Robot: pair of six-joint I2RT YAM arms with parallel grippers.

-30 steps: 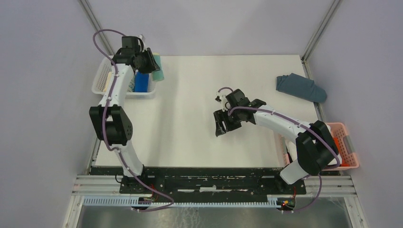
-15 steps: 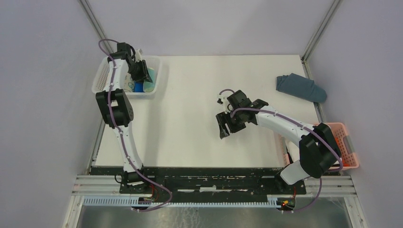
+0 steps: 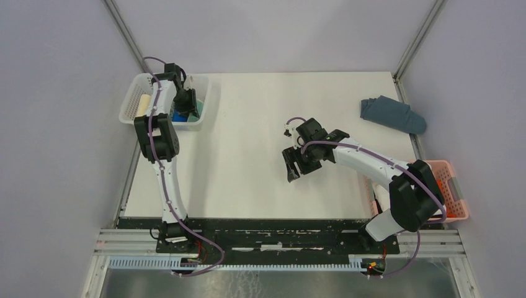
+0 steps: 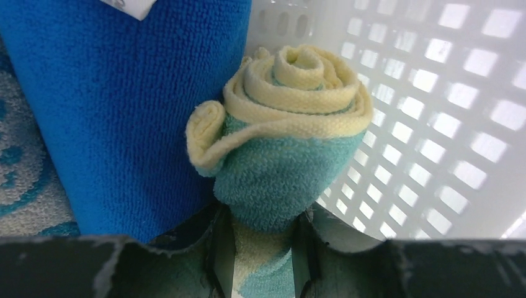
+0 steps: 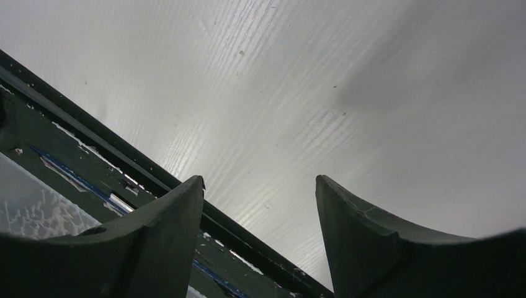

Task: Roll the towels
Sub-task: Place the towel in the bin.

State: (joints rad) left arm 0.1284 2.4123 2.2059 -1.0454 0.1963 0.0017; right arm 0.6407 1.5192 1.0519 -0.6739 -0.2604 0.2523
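Observation:
My left gripper (image 3: pixel 186 102) is down inside the white basket (image 3: pixel 133 102) at the far left and is shut on the rolled pale yellow and teal towel (image 4: pixel 291 149). In the left wrist view the roll stands on end between my fingers, beside the rolled royal blue towel (image 4: pixel 118 105); the gripper (image 4: pixel 263 248) pinches its lower part. The blue towel (image 3: pixel 180 114) and a teal edge (image 3: pixel 194 112) show in the top view. My right gripper (image 3: pixel 291 164) is open and empty above the bare table middle, also seen in the right wrist view (image 5: pixel 260 205).
A slate grey-blue cloth (image 3: pixel 392 114) lies crumpled at the far right of the table. A pink basket (image 3: pixel 456 192) sits off the right edge. The white basket's lattice wall (image 4: pixel 434 105) is close on the right of the roll. A patterned cloth (image 4: pixel 22 167) lies left of the blue towel.
My left arm swung further over the white basket and lowered the yellow-teal roll into it beside the blue towel. The right gripper drifted slightly and stays open.

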